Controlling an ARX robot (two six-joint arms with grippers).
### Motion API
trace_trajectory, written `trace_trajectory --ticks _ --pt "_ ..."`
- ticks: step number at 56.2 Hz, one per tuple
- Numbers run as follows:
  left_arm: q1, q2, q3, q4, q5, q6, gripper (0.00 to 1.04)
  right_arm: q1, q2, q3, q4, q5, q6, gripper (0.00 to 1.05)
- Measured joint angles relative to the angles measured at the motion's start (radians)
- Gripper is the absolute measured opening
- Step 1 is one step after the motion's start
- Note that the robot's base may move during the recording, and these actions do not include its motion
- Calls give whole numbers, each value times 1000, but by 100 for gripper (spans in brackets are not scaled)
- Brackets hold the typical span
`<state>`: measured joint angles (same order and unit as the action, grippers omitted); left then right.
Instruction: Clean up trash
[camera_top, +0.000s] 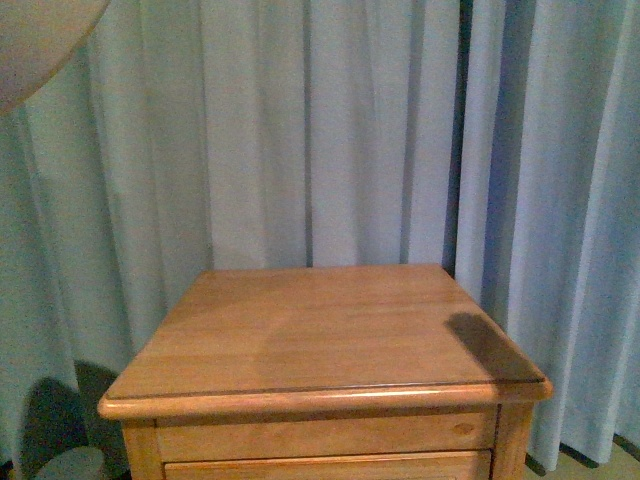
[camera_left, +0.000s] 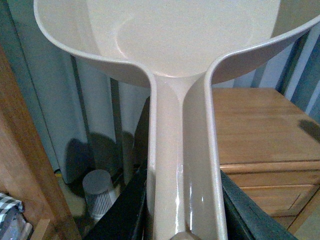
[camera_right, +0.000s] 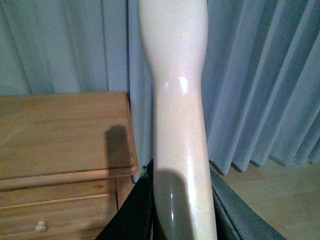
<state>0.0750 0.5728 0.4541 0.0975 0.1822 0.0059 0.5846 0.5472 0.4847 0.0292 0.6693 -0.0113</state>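
Note:
My left gripper (camera_left: 182, 210) is shut on the handle of a beige dustpan (camera_left: 170, 45), whose scoop fills the far end of the left wrist view and shows no trash inside. An edge of that dustpan (camera_top: 40, 40) peeks into the front view's upper left corner. My right gripper (camera_right: 182, 210) is shut on the cream handle of the brush (camera_right: 175, 100); its bristles are out of view. The wooden nightstand (camera_top: 330, 340) stands in front, and no trash shows on its top. Neither gripper appears in the front view.
Pale blue curtains (camera_top: 330, 130) hang behind the nightstand. A small white ribbed bin (camera_left: 100, 192) stands on the floor to the nightstand's left. A wooden panel (camera_left: 20, 165) rises close by the left arm. Bare floor (camera_right: 270, 195) lies to the nightstand's right.

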Motion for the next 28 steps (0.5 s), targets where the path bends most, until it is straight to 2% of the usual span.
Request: trace_trajectory --ticks 28 --pt "-5 -2 -1 0 -2 0 27 0 -10 0 0 10 8 20"
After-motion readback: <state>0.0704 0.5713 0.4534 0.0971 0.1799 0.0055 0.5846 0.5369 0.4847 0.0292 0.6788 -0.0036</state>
